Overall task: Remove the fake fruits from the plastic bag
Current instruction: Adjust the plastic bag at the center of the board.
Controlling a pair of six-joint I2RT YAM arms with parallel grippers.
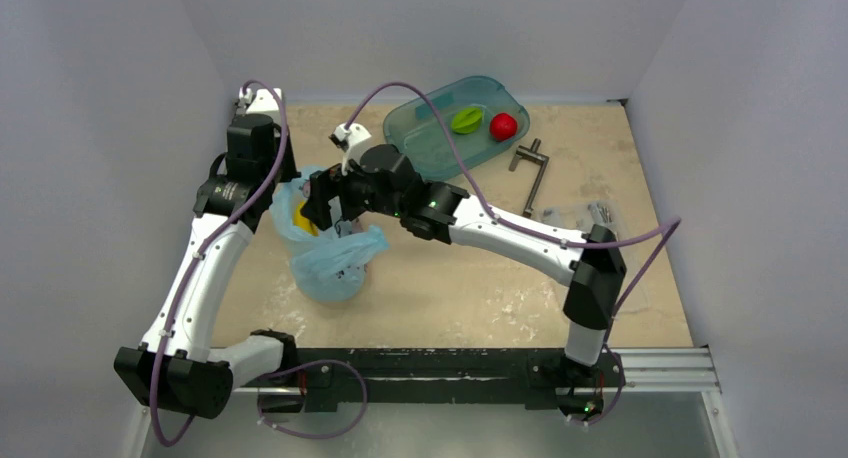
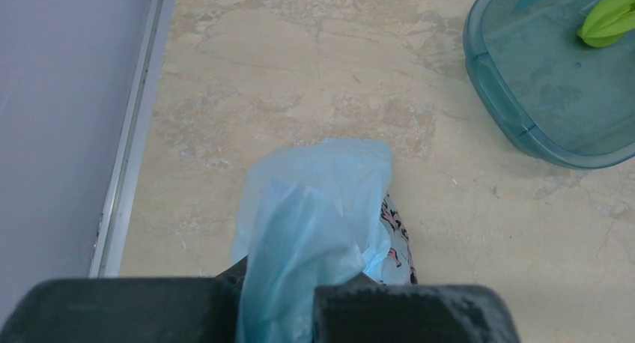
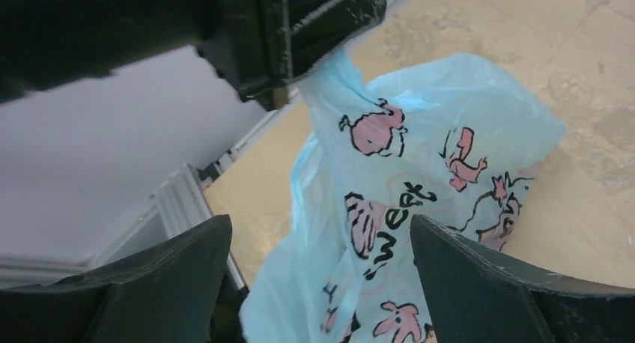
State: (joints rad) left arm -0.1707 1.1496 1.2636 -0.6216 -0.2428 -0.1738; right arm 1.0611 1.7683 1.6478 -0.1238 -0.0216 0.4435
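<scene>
The light-blue plastic bag (image 1: pixel 332 261) with a cartoon print and "Sweet" stands on the table at the left. The yellow banana (image 1: pixel 303 221) shows in its open mouth. The maroon fruit is hidden. My left gripper (image 2: pixel 275 302) is shut on the bag's upper edge (image 2: pixel 314 208) and holds it up; in the top view it is at the bag's far left rim (image 1: pixel 285 190). My right gripper (image 3: pixel 318 227) is open wide, its fingers (image 3: pixel 157 283) on either side of the bag's printed side (image 3: pixel 419 178). In the top view it hovers over the bag's mouth (image 1: pixel 322 200).
A teal tray (image 1: pixel 430 143) at the back holds a green ridged fruit (image 1: pixel 465 120) and a bright red round fruit (image 1: pixel 503 126); the tray (image 2: pixel 494 81) also shows in the left wrist view. A metal T-shaped tool (image 1: pixel 533 173) and a clear packet (image 1: pixel 600 215) lie at the right.
</scene>
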